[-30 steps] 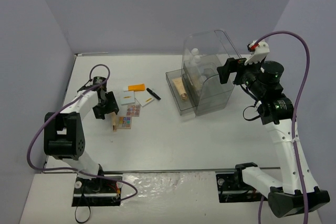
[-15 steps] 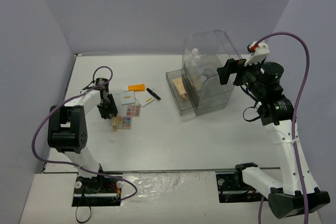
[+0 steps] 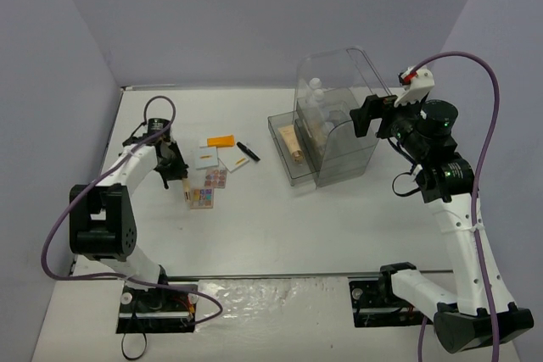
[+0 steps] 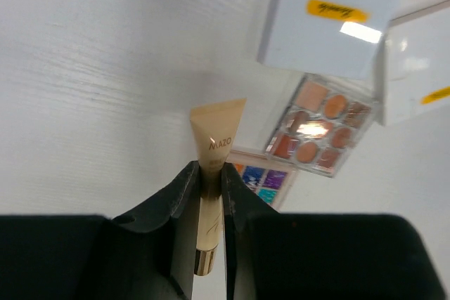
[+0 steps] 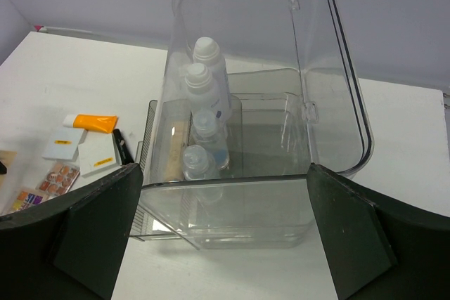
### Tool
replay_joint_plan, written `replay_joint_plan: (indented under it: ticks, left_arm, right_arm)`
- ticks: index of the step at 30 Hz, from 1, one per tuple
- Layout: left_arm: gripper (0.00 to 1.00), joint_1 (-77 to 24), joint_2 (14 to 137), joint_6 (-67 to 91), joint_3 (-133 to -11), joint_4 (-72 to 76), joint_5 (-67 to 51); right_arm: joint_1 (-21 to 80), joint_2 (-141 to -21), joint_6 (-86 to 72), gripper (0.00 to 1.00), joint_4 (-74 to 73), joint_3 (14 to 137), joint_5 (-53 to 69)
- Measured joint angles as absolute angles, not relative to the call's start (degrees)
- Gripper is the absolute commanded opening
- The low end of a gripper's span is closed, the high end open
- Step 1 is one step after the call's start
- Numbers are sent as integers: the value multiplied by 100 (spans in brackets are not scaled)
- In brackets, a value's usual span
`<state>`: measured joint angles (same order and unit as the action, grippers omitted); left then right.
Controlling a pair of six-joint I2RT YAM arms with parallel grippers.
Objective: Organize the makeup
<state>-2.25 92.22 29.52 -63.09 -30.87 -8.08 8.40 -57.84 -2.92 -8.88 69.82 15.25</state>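
White table (image 3: 280,226) fills scene; fine streaked grain shows in left wrist view. Plain lavender-grey back wall (image 3: 254,14) at far edge. Matching left wall (image 3: 42,125) and right wall (image 3: 517,48) close in sides. Dark seam (image 3: 280,276) runs across near front. Soft even light; glare on near strip (image 3: 271,298).

The left arm (image 3: 100,219) and right arm (image 3: 462,235) have white links and bulky black joints. A purple cable (image 3: 494,112) loops along each. A white bracket with a red tab (image 3: 411,76) tops the right wrist. The gripper fingers (image 4: 176,205) are matte black.
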Motion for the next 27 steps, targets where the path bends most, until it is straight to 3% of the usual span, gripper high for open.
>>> replay_joint_plan:
  ticks: [5, 10, 17, 27]
  left_arm:
    - [1, -588, 8754, 3494, -6869, -3019, -1043]
    - [2, -1627, 8745, 4307, -7556, -2617, -1122]
    - [4, -2713, 9882, 5102, -8846, -2003, -1106]
    - [7, -3329, 11404, 5732, -9915, -1625, -940]
  right_arm:
    - [851, -5784, -292, 100, -888, 6982, 1525]
    - [879, -5784, -290, 100, -888, 6982, 1525]
    - [903, -5781, -290, 100, -890, 6982, 1523]
    - [904, -5683, -288, 100, -895, 6982, 1516]
